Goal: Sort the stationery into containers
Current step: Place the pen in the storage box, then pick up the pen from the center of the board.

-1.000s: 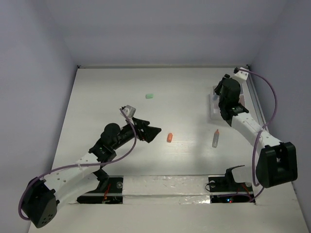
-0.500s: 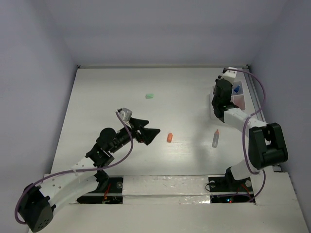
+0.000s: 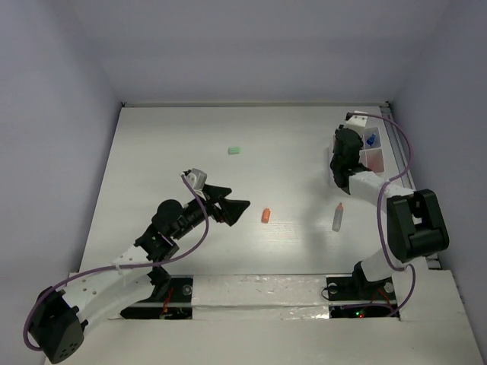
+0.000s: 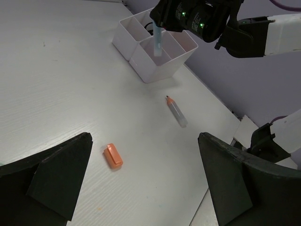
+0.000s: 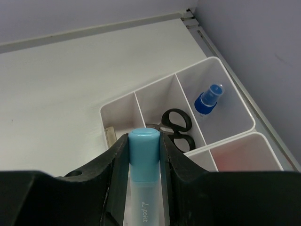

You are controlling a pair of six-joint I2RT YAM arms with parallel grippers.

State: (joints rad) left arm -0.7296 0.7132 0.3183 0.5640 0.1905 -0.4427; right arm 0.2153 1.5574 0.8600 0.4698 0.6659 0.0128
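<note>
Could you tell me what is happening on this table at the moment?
The right gripper is shut on a light-blue capped marker, holding it upright over the white divided plastic tray. One compartment holds black-handled scissors, another a small blue-capped item. The left gripper hovers wide open above the table, near a small orange block. A grey pen with an orange tip and a small mint-green piece also lie loose, not yet sorted.

The left gripper (image 3: 240, 213) is hanging wide open over a white table (image 3: 167, 144) beside a small orange block (image 3: 265, 216). A grey, orange-tipped pen (image 3: 338, 218) and a mint-green eraser (image 3: 234, 150) are lying apart, while the right gripper (image 3: 342, 157) is hovering over a white divided plastic tray (image 3: 380, 163).
</note>
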